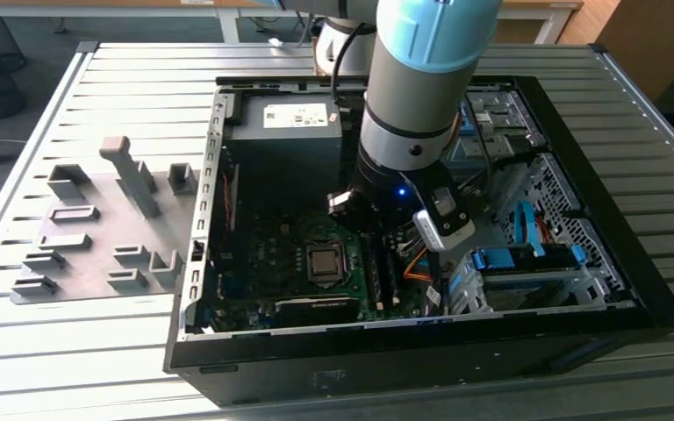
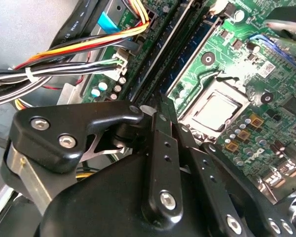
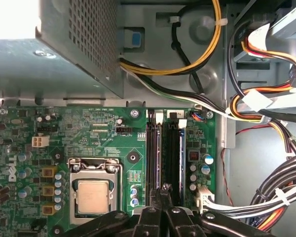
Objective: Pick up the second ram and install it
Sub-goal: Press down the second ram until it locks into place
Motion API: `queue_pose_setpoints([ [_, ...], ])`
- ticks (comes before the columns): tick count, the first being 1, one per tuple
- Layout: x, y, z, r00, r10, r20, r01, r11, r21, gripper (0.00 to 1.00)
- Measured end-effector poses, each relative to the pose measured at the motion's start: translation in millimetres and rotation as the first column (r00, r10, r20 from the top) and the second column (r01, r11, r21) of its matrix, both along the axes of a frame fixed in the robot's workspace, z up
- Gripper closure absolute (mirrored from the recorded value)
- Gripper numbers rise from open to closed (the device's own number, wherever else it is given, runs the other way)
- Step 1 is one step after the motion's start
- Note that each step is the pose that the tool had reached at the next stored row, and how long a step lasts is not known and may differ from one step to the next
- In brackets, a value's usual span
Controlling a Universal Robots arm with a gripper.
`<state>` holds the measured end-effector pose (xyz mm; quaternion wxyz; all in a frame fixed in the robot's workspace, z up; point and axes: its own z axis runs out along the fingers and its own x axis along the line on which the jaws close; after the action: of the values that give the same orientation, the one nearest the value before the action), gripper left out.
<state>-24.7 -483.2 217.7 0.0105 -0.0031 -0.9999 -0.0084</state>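
Note:
My gripper [image 3: 164, 190] is down inside the open computer case [image 1: 618, 289], at the memory slots beside the processor socket [image 3: 92, 195]. Its dark fingers are pressed together at about the middle of the slots' length in both wrist views, gripper [image 2: 155, 106]. The second ram [image 3: 163, 158] runs edge-on near the fingertips and stands in its slot. In the exterior view, dark sticks [image 1: 376, 282] show in the slots just in front of the wrist, which hides the fingertips.
The power supply [image 1: 296, 118] fills the case's far left corner. Bundled cables [image 3: 266, 108] hang on the slots' other side from the socket, near blue drive caddies [image 1: 525, 259]. A grey fixture plate [image 1: 91, 237] with raised blocks lies at the exterior view's left.

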Motion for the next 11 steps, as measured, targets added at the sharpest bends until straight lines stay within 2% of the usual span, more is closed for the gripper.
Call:
queue_pose_setpoints([
  [4, 0.0, 0.1, -3.2, 1.0000, 0.000, 0.0001, 0.000, 1.0000, 0.0004, 0.89],
  [6, 0.1, 0.3, -2.1, 1.0000, 0.000, 0.0002, 0.000, 1.0000, 0.0002, 0.89],
  [8, 0.2, 0.7, 3.3, 1.0000, 0.000, 0.0015, 0.000, 1.0000, 0.0044, 0.89],
  [11, 0.1, 0.3, 16.7, 1.0000, 0.000, 0.0008, 0.000, 1.0000, 0.0021, 0.89],
])
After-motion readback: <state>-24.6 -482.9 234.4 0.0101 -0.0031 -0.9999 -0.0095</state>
